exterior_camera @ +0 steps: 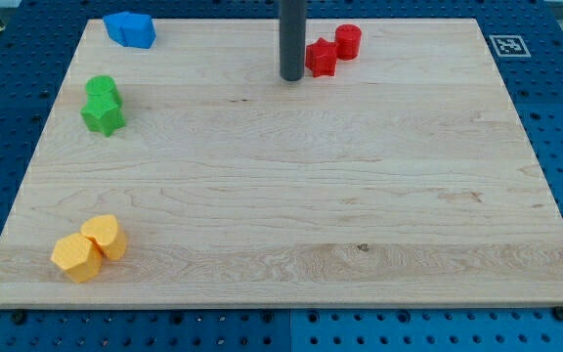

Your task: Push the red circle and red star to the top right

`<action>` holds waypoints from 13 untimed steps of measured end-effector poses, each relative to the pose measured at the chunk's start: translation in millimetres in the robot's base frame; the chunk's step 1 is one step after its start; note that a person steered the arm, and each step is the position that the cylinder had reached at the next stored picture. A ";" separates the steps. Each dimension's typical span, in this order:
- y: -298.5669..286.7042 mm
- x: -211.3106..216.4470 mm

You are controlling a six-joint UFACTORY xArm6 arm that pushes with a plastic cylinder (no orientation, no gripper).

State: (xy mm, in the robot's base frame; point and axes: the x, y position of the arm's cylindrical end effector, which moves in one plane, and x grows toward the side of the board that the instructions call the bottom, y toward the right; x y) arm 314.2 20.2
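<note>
Just to the view's right of my tip [291, 77] sits the red star [321, 58], near it and perhaps touching, though I cannot tell for sure; the red circle [348, 41] touches the star's far side, a little further toward the view's top right. No claw is fitted on this arm, only the dark rod, so nothing is grasped and nothing opens or closes. Judging by this line-up, the tip stands on the left of both red blocks so that a push rightward would drive them together along the counter [291, 215] toward its top right corner, which lies well apart from them. Far to the tip's left are the blue blocks [130, 29], the green pair [102, 105] lower down, and the two yellow blocks [89, 248] toward the bottom left, all clear of that path.
</note>
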 end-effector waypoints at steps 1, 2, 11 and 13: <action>18.9 -1.6; 28.0 -7.4; 15.3 -58.2; 44.0 -68.2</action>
State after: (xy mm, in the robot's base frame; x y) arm 246.0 64.2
